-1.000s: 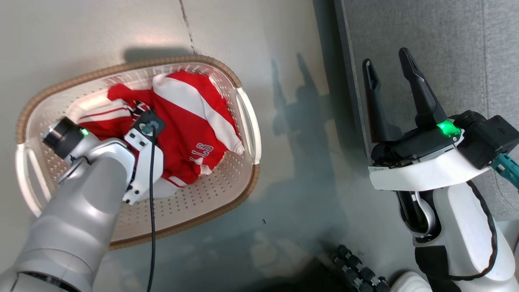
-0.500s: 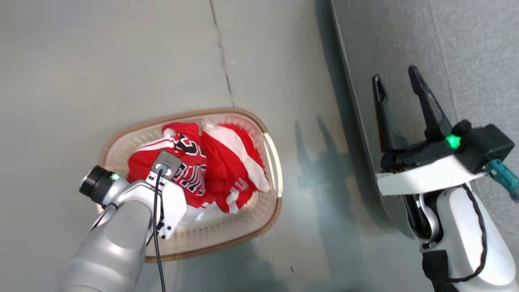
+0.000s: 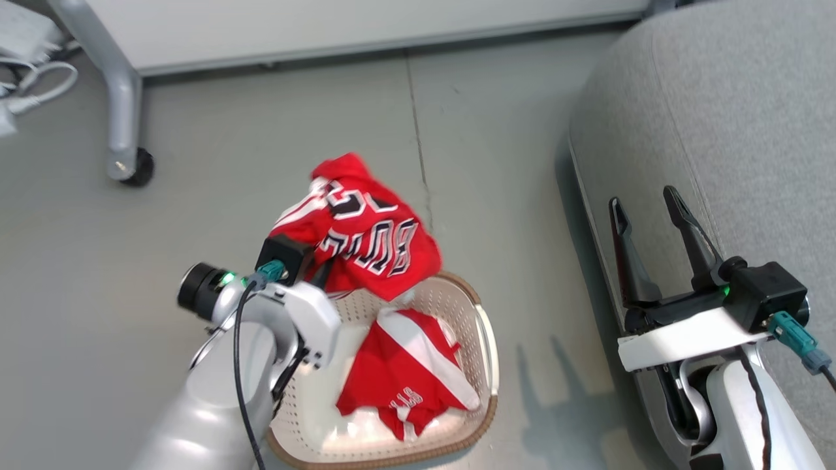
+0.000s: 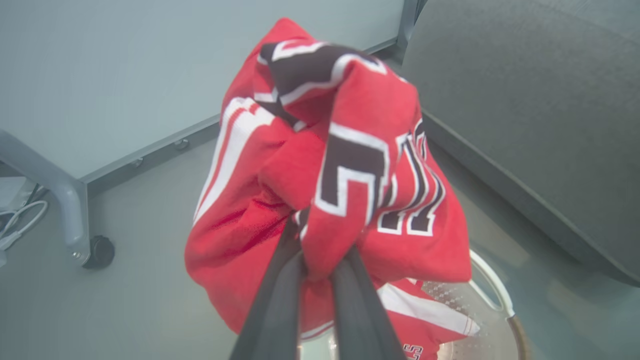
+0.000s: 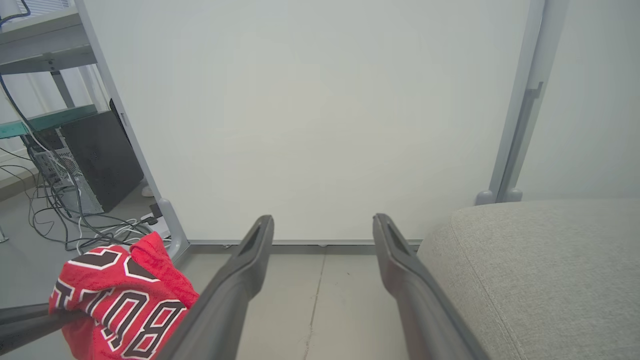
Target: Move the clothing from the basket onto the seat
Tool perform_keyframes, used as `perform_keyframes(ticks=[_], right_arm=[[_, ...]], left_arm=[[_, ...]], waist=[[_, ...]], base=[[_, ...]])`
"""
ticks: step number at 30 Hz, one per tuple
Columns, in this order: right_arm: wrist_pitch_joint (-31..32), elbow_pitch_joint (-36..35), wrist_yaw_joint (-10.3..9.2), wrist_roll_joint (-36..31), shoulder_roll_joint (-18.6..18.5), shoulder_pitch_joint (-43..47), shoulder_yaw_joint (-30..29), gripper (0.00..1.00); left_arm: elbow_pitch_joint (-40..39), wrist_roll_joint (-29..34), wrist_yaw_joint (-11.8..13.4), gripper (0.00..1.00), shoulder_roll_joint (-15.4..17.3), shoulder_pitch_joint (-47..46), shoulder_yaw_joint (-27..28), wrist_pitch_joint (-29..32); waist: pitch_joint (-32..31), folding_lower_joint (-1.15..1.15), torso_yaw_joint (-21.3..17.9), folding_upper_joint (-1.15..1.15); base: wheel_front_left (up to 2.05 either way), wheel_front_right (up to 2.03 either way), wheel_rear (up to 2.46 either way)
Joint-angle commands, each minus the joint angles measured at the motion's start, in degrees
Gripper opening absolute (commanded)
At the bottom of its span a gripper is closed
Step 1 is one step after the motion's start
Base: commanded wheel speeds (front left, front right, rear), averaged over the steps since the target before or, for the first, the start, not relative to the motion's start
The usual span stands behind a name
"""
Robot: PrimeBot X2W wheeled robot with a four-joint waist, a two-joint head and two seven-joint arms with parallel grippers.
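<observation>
- my left claw (image 4: pixel 320 257) pinches the soft bright-red numbered jersey (image 3: pixel 366 241); its tips are buried in the folds.
- the jersey hangs above the cream perforated plastic basket (image 3: pixel 488 365), whose left side my arm hides.
- a second red white-striped garment (image 3: pixel 405 372) lies inside.
- my right claw (image 3: pixel 642 197) gapes empty beside the big grey fabric seat (image 3: pixel 718 130).

L gripper (image 4: pixel 320 260) tips buried in held jersey (image 4: pixel 350 165) fold. Basket (image 3: pixel 486 365) left side hidden behind L arm (image 3: pixel 215 391). Lower garment (image 3: pixel 398 372) lettering too small to read.
</observation>
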Motion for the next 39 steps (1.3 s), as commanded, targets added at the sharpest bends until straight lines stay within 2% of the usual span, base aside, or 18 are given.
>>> perform_keyframes(ticks=[1, 4, 6, 10, 17, 21, 25, 28, 34, 39], right_arm=[[-0.32, 0.11, 0.11, -0.36, -0.44, 0.59, -0.19, 1.00], [-0.31, 0.06, 0.11, -0.74, -0.43, 1.70, 0.02, 1.00], [-0.31, -0.08, 0.11, -1.06, -0.44, 2.34, 0.12, 1.00], [-0.31, -0.57, 0.11, -1.45, -0.46, 4.35, -0.54, 1.00], [-0.32, -1.40, 0.11, -0.96, -0.41, 8.76, -1.26, 1.00], [-0.32, -1.32, 0.11, -1.17, -0.41, 10.43, -0.67, 1.00], [-0.32, -1.81, 0.11, -0.84, -0.42, 11.39, -1.14, 1.00], [-0.31, -1.94, 0.11, -0.78, -0.41, 12.13, -1.17, 1.00], [-0.32, -2.02, 0.11, -1.58, -0.41, 12.28, -0.47, 1.00], [-0.31, -3.07, 0.11, -1.83, -0.40, 12.19, -0.83, 1.00]], left_arm=[[-1.45, -0.86, 0.02, 0.00, 0.06, 0.33, -0.09, -0.45], [-10.34, -2.58, 2.00, 0.00, 0.11, 1.92, 0.94, -0.48], [-16.57, -3.33, 4.49, 0.00, 0.25, 4.08, 3.13, -0.46], [-31.06, -3.48, 7.65, 0.00, 0.10, 7.78, 7.87, -0.49], [-54.69, -1.10, 8.34, 0.00, 0.13, 14.52, 12.69, -0.49], [-63.05, 0.04, 7.77, 0.00, 0.10, 17.10, 13.15, -0.38], [-67.82, 0.64, 8.19, 0.00, 0.06, 18.40, 12.19, -0.39], [-68.54, 0.94, 7.21, 0.00, 0.10, 19.37, 9.53, -0.38], [-61.78, 0.92, 4.56, 0.00, 0.10, 19.55, 3.22, -0.39], [-57.77, 0.17, 4.71, 0.00, 0.13, 18.67, 1.69, -0.39]], waist=[[-3.54, 0.00, 2.20, 0.00], [-5.58, 0.00, 2.87, 0.00], [-6.87, 0.00, 3.29, 0.00], [-9.47, 0.00, 4.03, 0.00], [-12.62, 0.00, 4.38, 0.00], [-13.98, 0.00, 4.21, 0.00], [-14.80, 0.00, 3.94, 0.00], [-15.13, 0.00, 3.76, 0.00], [-15.39, 0.00, 3.25, 0.00], [-14.94, 0.00, 2.42, 0.00]], base=[[0.00, 0.00, 0.00], [0.00, 0.00, 0.00], [0.00, 0.00, 0.00], [0.00, 0.00, 0.00], [0.00, 0.00, 0.00], [0.00, 0.00, 0.00], [0.00, 0.00, 0.00], [0.00, 0.00, 0.00], [0.00, 0.00, 0.00], [0.00, 0.00, 0.00]])
